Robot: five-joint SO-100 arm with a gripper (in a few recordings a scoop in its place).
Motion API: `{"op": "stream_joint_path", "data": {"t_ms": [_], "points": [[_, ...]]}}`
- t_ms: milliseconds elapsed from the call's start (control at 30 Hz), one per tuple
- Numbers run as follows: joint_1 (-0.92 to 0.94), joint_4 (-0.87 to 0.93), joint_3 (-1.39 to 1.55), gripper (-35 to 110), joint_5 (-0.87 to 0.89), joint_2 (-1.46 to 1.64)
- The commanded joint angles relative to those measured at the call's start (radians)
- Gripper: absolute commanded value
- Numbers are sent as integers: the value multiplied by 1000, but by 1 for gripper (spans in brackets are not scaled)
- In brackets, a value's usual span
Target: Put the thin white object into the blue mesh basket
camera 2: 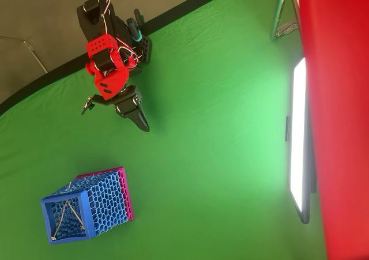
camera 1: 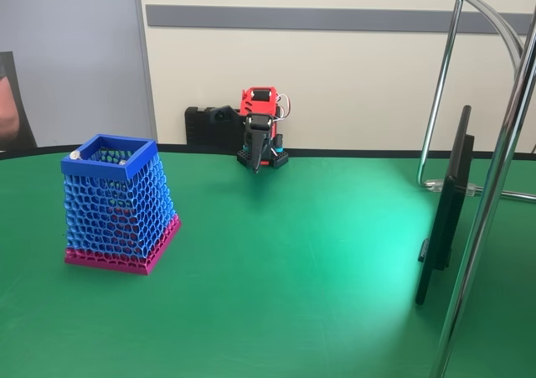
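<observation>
The blue mesh basket (camera 1: pixel 120 204) (camera 2: pixel 86 209) stands upright on the green table at the left, with a solid blue rim and a magenta base band. In the overhead view a thin white object (camera 2: pixel 62 218) lies inside it, slanting across the interior. A small pale bit (camera 1: pixel 75 154) sits at the rim's left corner in the fixed view; I cannot tell what it is. The red and black arm is folded at the table's far edge. Its gripper (camera 1: pixel 255 163) (camera 2: pixel 142 122) points down at the table, shut and holding nothing, well apart from the basket.
A black screen (camera 1: pixel 444 210) (camera 2: pixel 298 139) stands on edge at the right, beside chrome stand poles (camera 1: pixel 494 185). A black box (camera 1: pixel 209 126) sits behind the arm's base. A person's arm (camera 1: pixel 8 101) shows at the left edge. Green tabletop lies between arm and basket.
</observation>
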Motion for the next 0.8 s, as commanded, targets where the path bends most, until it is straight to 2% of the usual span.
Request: {"op": "stream_joint_path", "data": {"t_ms": [0,767], "points": [[-3,28,8,1,14,17],[-12,37,8,1,3,17]]}}
